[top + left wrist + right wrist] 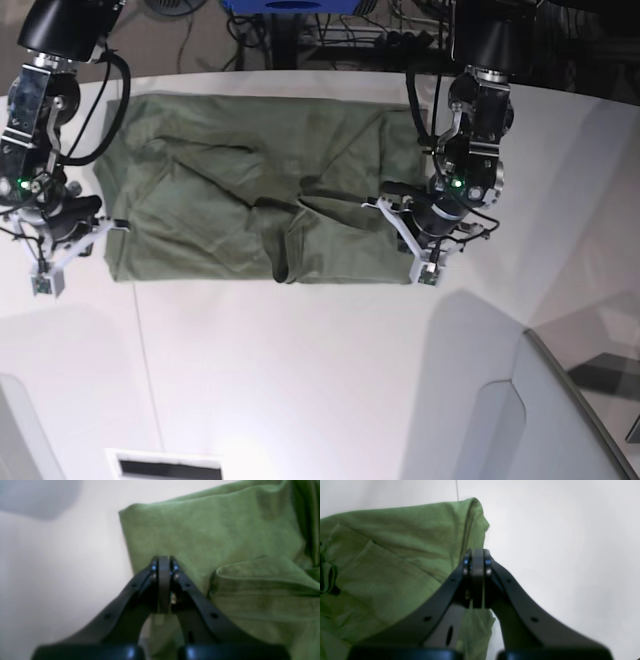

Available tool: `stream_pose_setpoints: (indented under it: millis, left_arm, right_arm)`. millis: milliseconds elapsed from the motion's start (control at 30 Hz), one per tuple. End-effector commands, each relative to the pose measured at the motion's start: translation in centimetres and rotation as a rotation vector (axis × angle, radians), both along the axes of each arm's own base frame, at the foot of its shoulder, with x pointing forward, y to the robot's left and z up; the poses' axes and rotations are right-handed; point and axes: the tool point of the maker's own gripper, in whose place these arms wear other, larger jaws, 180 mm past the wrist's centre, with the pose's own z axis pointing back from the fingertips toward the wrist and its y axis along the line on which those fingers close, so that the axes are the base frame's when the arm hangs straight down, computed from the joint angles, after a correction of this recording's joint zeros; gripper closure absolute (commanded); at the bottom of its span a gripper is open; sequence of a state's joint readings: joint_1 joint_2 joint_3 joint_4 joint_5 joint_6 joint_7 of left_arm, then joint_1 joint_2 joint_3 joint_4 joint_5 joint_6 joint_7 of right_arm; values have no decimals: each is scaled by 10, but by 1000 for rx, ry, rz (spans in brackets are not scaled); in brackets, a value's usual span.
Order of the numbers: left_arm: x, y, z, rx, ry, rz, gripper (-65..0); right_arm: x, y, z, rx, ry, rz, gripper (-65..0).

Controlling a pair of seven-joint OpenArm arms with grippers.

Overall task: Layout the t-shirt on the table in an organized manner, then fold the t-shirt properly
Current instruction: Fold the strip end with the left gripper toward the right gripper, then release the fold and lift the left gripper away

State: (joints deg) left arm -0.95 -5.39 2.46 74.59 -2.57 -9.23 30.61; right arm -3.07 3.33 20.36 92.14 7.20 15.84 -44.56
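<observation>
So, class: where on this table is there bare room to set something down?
The table is bare in front of the t-shirt, from its near hem to the grey panel. It is crowded at the shirt's ends, where the left gripper and right gripper pinch cloth.

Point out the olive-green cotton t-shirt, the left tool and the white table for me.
olive-green cotton t-shirt (210, 190): base view, on the flat cloth of its body.
left tool (164, 566): left wrist view, at its closed tips on the shirt's edge.
white table (300, 380): base view, bare top in front of the shirt.
</observation>
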Motion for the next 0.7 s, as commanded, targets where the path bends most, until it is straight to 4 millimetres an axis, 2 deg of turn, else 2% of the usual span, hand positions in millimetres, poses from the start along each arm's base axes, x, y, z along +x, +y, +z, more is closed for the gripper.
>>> stream_pose_setpoints:
  millis: [0, 133, 200, 333, 400, 667]
  left_arm:
    - [8, -4, 7, -15, -36, -7, 0]
    - [8, -10, 6, -34, -64, -14, 0]
    - [6, -20, 6, -54, -64, -33, 0]
    - [-11, -33, -4, -82, -29, -75, 0]
    - [-19, -34, -8, -84, -13, -77, 0]
    - [-30, -38, 2, -88, -41, -93, 0]
  right_arm:
    - [11, -4, 13, -14, -52, 1, 0]
    - [8, -4, 11, -14, -44, 1, 0]
    - [8, -4, 11, -14, -44, 1, 0]
    - [9, -4, 12, -14, -48, 1, 0]
    - [10, -4, 13, -14, -49, 1, 0]
    - [11, -4, 13, -14, -51, 1, 0]
